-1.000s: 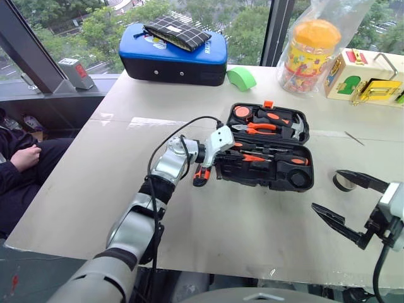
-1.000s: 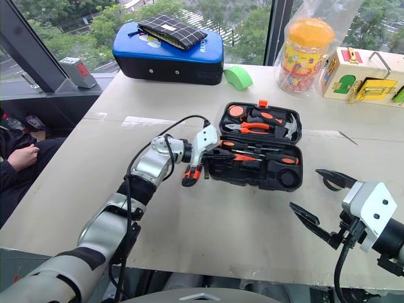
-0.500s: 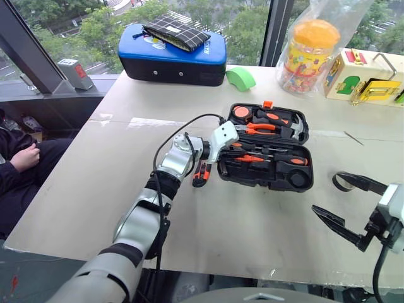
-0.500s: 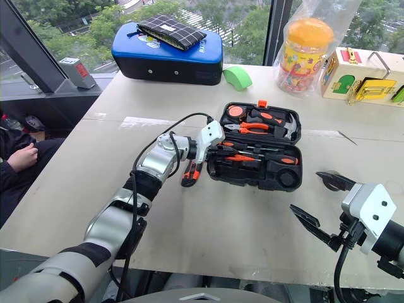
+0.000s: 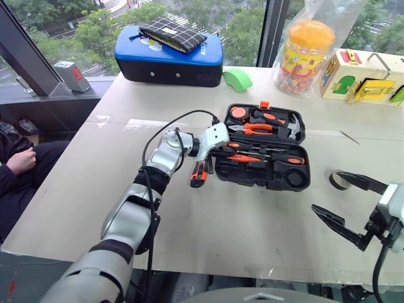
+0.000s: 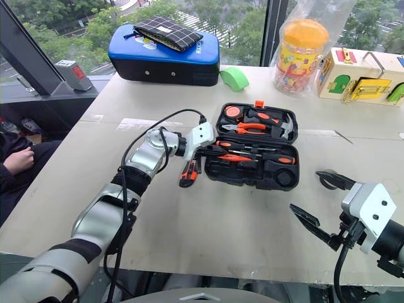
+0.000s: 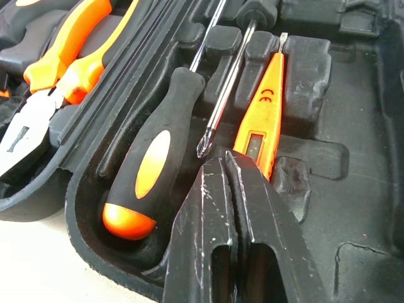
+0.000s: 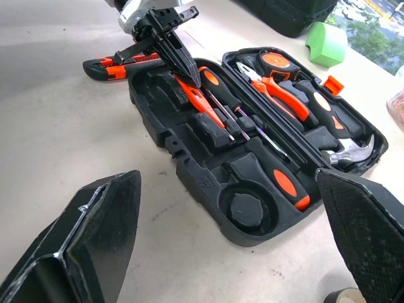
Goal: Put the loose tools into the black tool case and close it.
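The black tool case (image 5: pixel 221 169) lies open on the table, lid tilted back. Its lower half holds two screwdrivers (image 7: pixel 151 158) (image 8: pixel 284 180) and the thin orange pointed tool (image 7: pixel 265 107); pliers (image 7: pixel 69 57) and a hammer (image 8: pixel 341 139) sit in the lid. My left gripper (image 7: pixel 227 170) is shut with nothing in it, its tips just over the case's left end beside a screwdriver tip. The orange-black utility knife (image 5: pixel 199 173) lies on the table against that end. My right gripper (image 5: pixel 329 192) hangs open at the near right, beside the small black tape roll (image 5: pixel 338 180).
At the back stand a blue-topped case (image 5: pixel 170 53) with a checked pouch on it, a green arch-shaped block, a bagged orange-lidded jar (image 5: pixel 303 47) and a colourful toy box (image 5: pixel 363 76). A person's hand (image 5: pixel 19 164) rests off the table's left edge.
My left gripper has drawn slightly to the left, toward the case's left end, still shut. The right arm has not moved.
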`<action>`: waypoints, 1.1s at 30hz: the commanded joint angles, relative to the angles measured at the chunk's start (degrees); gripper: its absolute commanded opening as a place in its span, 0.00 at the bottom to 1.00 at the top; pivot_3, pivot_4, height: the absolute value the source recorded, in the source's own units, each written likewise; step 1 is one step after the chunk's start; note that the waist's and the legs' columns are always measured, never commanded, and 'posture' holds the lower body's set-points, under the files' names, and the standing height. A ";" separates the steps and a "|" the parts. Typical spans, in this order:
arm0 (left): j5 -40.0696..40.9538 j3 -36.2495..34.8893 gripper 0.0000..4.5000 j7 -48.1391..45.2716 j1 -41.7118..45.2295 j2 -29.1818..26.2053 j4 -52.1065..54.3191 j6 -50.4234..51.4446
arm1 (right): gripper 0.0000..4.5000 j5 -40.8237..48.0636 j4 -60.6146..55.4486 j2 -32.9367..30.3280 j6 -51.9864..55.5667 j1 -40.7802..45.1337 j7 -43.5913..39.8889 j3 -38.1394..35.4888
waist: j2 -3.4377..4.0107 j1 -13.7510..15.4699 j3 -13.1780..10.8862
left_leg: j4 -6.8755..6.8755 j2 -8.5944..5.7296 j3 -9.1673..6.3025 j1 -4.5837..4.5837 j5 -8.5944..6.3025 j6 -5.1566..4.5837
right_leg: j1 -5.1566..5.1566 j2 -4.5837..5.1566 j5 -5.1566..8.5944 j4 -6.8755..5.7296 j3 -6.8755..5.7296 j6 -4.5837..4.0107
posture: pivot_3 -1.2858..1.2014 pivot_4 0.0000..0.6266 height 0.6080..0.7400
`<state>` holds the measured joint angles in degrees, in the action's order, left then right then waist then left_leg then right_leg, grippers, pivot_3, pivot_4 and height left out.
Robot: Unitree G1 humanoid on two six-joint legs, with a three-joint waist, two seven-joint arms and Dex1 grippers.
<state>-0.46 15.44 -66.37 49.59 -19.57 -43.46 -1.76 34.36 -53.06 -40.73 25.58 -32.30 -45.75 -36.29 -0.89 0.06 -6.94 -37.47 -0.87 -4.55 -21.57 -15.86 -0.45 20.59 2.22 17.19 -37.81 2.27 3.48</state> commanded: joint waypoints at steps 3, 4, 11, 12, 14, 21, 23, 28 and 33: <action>12.74 -12.08 0.01 1.33 -1.76 -0.33 7.52 13.93 | 1.00 1.02 -2.34 -0.07 -0.31 -0.06 0.46 0.34 | -0.06 -0.58 -0.17 | 0.00 0.03 -0.04 -0.11 0.00 0.00 | 0.09 0.00 0.00 0.00 -0.04 0.00 | 0.52 0.24 1.00; 13.51 -13.99 0.01 4.41 -2.72 -0.93 10.21 16.84 | 1.00 1.07 -2.49 0.01 -0.33 -0.10 0.50 0.57 | -0.08 -0.66 -0.20 | 0.00 0.05 -0.09 -0.16 0.00 0.00 | 0.14 -0.01 0.00 0.00 -0.07 -0.01 | 0.52 0.24 1.00; 19.51 -23.06 0.41 25.12 -20.78 -2.21 46.95 45.56 | 1.00 1.41 -0.15 -1.00 -0.42 3.70 0.12 4.25 | 0.02 -0.75 -0.14 | 0.06 0.10 -0.14 -0.10 0.00 0.01 | 0.12 0.08 0.00 0.06 0.09 -0.01 | 0.52 0.24 1.00; 18.45 -23.14 0.49 29.04 -23.61 -1.76 52.08 48.89 | 1.00 1.83 0.32 -1.37 -0.27 4.65 -0.13 4.78 | 0.02 -0.77 -0.13 | 0.06 0.10 -0.15 -0.12 0.00 0.01 | 0.12 0.09 0.00 0.13 0.10 -0.01 | 0.52 0.24 1.00; 16.32 -21.01 0.72 34.62 -27.72 -1.56 60.01 54.36 | 1.00 2.25 1.28 -2.26 0.07 6.27 -0.75 5.75 | -0.06 -0.30 -0.16 | 0.05 0.06 -0.13 -0.11 -0.01 0.02 | 0.08 0.44 0.00 0.15 0.22 -0.01 | 0.52 0.24 1.00; 15.31 -16.84 0.91 45.18 -32.34 2.54 71.08 64.47 | 1.00 3.99 4.08 -5.06 0.99 9.74 -2.49 6.27 | -0.15 1.28 -0.20 | 0.01 -0.11 -0.22 -0.12 0.04 0.09 | 0.01 0.40 -0.01 0.10 0.09 -0.02 | 0.52 0.24 1.00; 14.21 -14.27 0.91 47.17 -33.32 2.67 71.71 65.76 | 1.00 4.32 4.98 -5.95 1.03 10.18 -3.59 5.73 | -0.13 0.88 -0.19 | 0.03 -0.12 -0.20 -0.12 0.04 0.09 | 0.03 0.34 -0.01 0.11 0.09 -0.02 | 0.52 0.24 1.00; 9.23 -8.93 0.91 51.82 -34.28 1.72 67.25 63.78 | 1.00 4.37 6.40 -7.31 0.85 10.86 -5.26 5.47 | -0.13 0.75 -0.19 | 0.12 -0.06 -0.20 -0.09 0.03 0.09 | 0.04 0.24 -0.01 0.16 0.10 -0.03 | 0.52 0.24 1.00; 9.15 -7.40 0.63 50.81 -36.73 0.88 66.25 60.46 | 1.00 4.20 6.97 -7.57 0.47 10.39 -6.52 4.65 | -0.06 0.75 -0.14 | 0.11 -0.05 -0.14 -0.06 0.03 0.09 | 0.02 0.27 -0.01 0.14 0.12 -0.03 | 0.52 0.24 1.00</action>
<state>8.89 7.33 -15.08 14.16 -18.37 23.77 59.45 38.20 -46.03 -47.83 26.87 -21.85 -51.57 -29.74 -0.94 0.82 -7.08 -37.36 -0.92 -4.65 -21.62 -15.83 -0.36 20.62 2.50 17.18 -37.66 2.38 3.45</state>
